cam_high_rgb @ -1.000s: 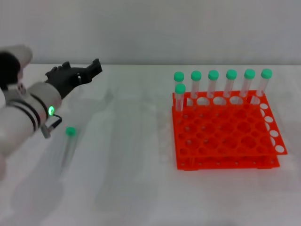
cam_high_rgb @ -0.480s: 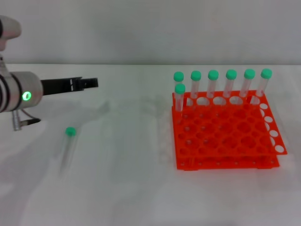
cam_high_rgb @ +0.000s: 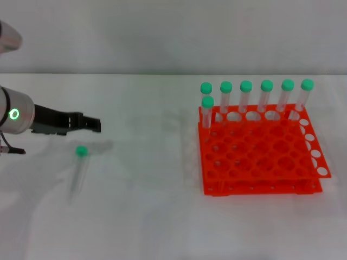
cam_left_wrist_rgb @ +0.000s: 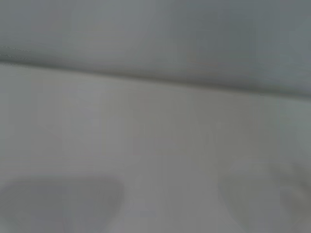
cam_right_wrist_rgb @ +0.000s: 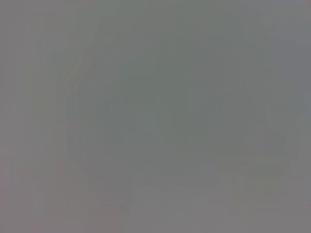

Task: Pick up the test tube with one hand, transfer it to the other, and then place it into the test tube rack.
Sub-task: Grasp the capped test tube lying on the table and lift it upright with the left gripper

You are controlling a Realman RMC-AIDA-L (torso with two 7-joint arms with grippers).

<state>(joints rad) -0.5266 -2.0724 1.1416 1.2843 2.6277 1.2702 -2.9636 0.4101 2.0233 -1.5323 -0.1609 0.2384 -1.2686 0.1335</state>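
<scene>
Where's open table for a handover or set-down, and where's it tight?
Free: the wide strip between the loose test tube and the test tube rack, plus the front of the table. Tight: around the left gripper just above that tube, and the rack's capped back row.

Eight green-capped tubes in all: one tube (cam_high_rgb: 79,169) lies alone on the white surface (cam_high_rgb: 146,216) at the left, and seven stand upright in the rack, six in the far row (cam_high_rgb: 256,98) and one (cam_high_rgb: 207,112) just nearer at the row's left end. One orange rack (cam_high_rgb: 260,154) sits at the right. One pincer (cam_high_rgb: 89,124) shows, at the left.
</scene>
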